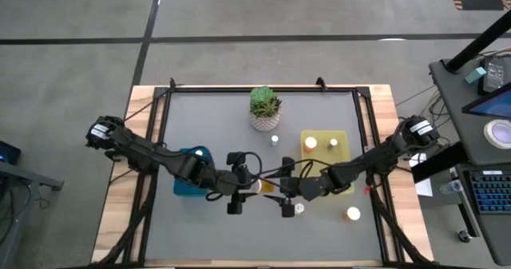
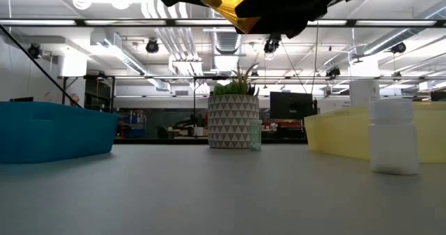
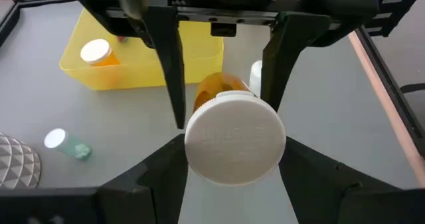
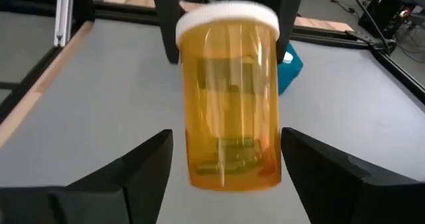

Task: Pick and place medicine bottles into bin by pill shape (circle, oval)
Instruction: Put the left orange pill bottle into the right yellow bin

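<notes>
An amber medicine bottle [image 4: 229, 98] with a white cap [image 3: 234, 139] hangs above the table's middle, between my two grippers. My left gripper [image 3: 234, 143] is shut on its cap end. My right gripper [image 4: 226, 154] is open, with one finger on either side of the bottle's base end and a gap on both sides. The blue bin [image 1: 192, 173] stands under the left arm. In the yellow bin [image 1: 342, 135], under the right arm, lie two bottles [image 1: 310, 144]. My left gripper pinches the white cap by its rim [image 3: 194, 127] between its two fingers. The fingers [image 4: 166, 24] come roughly level from the table's left side, along the bottle. The bottle is lifted clear of the table and lies roughly level, its base end toward my right gripper.
A white pot with a succulent [image 1: 264, 109] stands at the far middle, with a small bottle [image 1: 274, 140] next to it. Two more bottles [image 1: 352, 214] [image 1: 299, 208] stand near the right gripper. A black frame runs around the grey table mat [image 1: 239, 237].
</notes>
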